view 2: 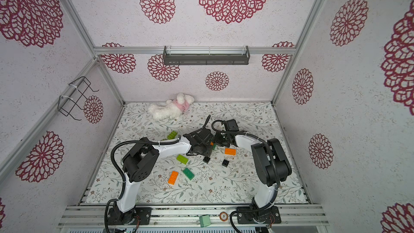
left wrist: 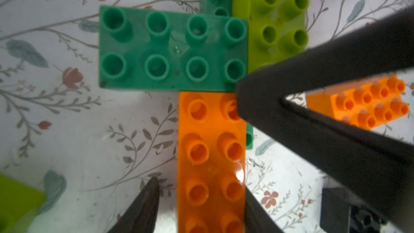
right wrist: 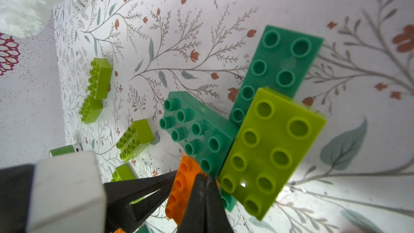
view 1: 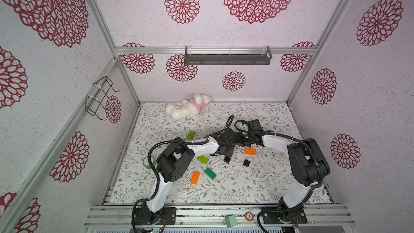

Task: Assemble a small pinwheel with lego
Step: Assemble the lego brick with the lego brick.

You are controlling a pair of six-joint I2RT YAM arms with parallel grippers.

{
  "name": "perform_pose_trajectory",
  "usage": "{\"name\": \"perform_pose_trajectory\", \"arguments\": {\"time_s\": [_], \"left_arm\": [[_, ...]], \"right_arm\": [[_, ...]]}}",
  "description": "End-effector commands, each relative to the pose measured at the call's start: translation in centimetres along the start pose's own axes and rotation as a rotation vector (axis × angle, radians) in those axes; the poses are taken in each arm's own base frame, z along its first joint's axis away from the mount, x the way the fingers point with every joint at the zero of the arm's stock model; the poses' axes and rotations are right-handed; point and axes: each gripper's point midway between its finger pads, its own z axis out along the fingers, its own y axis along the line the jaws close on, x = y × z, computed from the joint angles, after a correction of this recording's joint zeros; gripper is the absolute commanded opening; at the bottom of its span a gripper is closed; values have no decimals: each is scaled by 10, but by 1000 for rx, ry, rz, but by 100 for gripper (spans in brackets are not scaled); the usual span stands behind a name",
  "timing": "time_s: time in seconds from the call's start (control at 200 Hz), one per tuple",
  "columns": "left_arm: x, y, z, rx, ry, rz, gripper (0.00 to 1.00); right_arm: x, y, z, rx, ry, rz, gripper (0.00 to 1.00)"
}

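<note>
The lego pinwheel lies on the flowered mat: a dark green brick (left wrist: 172,48), a lime brick (left wrist: 277,19) and an orange brick (left wrist: 210,153) meet at a centre, with another dark green brick (right wrist: 280,63) beneath. My left gripper (left wrist: 200,184) is open and straddles the orange brick's end, with one finger (left wrist: 145,205) clear of it. My right gripper (right wrist: 205,177) is shut, and its tips rest on the pinwheel's centre (left wrist: 240,95). In both top views the two grippers (view 1: 243,139) (view 2: 212,144) hide the pinwheel.
Loose bricks lie around: lime (view 1: 190,135) (view 1: 203,159), dark green (view 1: 210,173), orange (view 1: 195,177) (view 1: 250,151), black (view 1: 227,159) (view 1: 246,162). A white plush toy (view 1: 188,108) lies at the back. A green tape roll (view 1: 147,162) sits by the left arm.
</note>
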Motion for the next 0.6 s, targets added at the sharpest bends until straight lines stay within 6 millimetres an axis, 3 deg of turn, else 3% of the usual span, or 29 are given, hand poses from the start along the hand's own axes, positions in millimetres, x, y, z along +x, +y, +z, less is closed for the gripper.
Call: {"name": "perform_pose_trajectory", "arguments": {"time_s": [0.0, 0.16, 0.175, 0.295, 0.47, 0.595], "left_arm": [[-23, -8, -24, 72, -85, -21, 62], [-31, -1, -41, 105, -136, -39, 71], [-38, -4, -55, 120, -167, -39, 72], [-44, 5, -83, 125, -236, -62, 77], [-44, 38, -127, 19, -352, -95, 85], [-38, 65, -153, -79, -399, -123, 89]], "right_arm": [[8, -2, -3, 37, 33, -7, 0], [3, 7, -4, 12, 29, -12, 0], [2, 8, -5, 10, 27, -14, 0], [-2, 13, -7, -2, 17, -19, 0], [-12, 27, -13, -39, -5, -34, 9], [-21, 39, -21, -65, -26, -51, 21]]}}
